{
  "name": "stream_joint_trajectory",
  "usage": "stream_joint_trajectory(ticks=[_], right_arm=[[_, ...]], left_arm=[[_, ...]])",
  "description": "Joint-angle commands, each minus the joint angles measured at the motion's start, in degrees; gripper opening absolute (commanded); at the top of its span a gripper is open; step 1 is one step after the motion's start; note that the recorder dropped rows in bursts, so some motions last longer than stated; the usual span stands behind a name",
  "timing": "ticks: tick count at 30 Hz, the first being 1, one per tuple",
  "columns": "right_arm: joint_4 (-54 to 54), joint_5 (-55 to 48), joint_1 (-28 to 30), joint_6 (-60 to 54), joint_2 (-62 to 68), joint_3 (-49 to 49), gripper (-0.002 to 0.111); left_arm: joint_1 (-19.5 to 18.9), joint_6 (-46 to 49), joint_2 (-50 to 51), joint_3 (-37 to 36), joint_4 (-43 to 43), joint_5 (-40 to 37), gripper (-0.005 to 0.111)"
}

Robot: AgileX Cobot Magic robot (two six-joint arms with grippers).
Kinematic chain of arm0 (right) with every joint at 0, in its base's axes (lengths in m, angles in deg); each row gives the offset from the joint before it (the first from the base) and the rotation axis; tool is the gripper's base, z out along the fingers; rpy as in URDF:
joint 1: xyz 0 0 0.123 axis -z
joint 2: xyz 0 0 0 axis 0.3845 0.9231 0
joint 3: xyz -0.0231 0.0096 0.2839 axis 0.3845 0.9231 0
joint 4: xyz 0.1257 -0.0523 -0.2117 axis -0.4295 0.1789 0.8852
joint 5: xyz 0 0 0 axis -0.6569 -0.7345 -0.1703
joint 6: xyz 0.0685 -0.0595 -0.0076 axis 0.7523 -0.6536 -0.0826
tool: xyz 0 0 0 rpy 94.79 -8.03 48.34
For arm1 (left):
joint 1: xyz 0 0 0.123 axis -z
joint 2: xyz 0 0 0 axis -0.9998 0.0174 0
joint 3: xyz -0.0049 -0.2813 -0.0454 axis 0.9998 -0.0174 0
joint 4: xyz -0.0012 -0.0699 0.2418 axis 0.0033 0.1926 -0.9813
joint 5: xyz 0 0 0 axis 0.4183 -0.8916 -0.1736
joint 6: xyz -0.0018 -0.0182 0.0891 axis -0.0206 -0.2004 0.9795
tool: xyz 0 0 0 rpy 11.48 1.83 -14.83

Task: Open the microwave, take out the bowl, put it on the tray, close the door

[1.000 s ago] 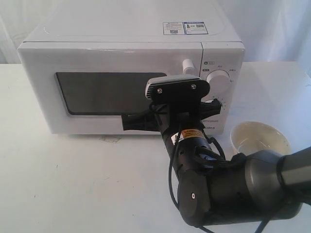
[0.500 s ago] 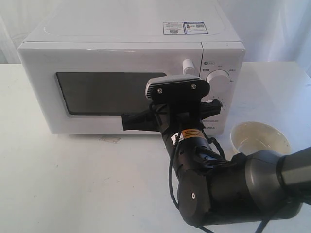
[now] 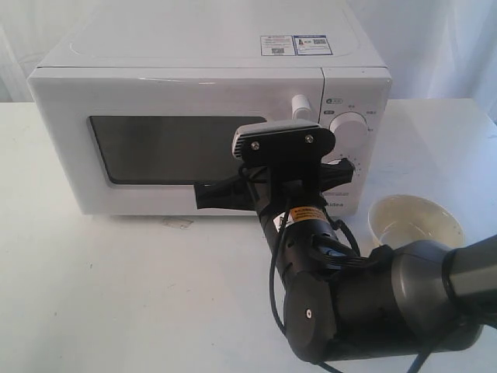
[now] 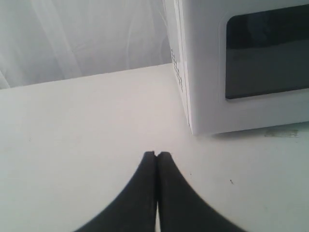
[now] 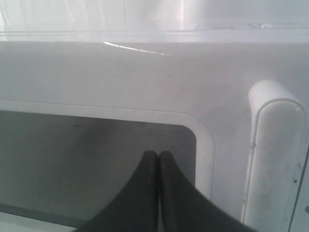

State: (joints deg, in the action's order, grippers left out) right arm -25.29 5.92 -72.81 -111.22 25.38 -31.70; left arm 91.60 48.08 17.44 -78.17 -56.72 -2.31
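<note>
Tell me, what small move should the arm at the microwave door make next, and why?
Probably open the right gripper and move it to the door handle, to open the door. Its jaws are shut on nothing, right at the dark window; the door looks flush with the microwave, and the empty tray sits outside beside it. Whether the door is latched, I cannot tell.

The microwave (image 3: 194,39) has a smooth, glossy white shell, perhaps painted metal. The door (image 3: 62,140) has a dark window (image 5: 87,159) with a fine dotted mesh. The tray (image 3: 415,220) looks glazed. The table (image 3: 101,280) is matt white.
</note>
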Motion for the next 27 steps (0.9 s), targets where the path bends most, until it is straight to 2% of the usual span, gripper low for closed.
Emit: stream_joint_trajectory(ticks=[1,5,10,14,27], right_arm=[[0.1,0.5,0.0,-0.3,-0.6,0.4,0.000],[0.1,0.5,0.0,-0.3,-0.6,0.4,0.000],[0.1,0.5,0.0,-0.3,-0.6,0.4,0.000],[0.1,0.5,0.0,-0.3,-0.6,0.4,0.000],[0.1,0.5,0.0,-0.3,-0.6,0.4,0.000]], left_arm=[[-1.9,-4.5,-0.5,-1.0,0.1,0.3,0.000],[-3.8,-5.1,-0.5,-1.0,-0.5,-2.5,0.000],[-4.2,-8.5,-0.5,-1.0,-5.4,-12.3,0.000],[-4.2,-15.3,-0.5,-1.0,-6.2,-12.3,0.000],[-4.2,-14.7,-0.5,-1.0,-6.3,-11.9,0.000]])
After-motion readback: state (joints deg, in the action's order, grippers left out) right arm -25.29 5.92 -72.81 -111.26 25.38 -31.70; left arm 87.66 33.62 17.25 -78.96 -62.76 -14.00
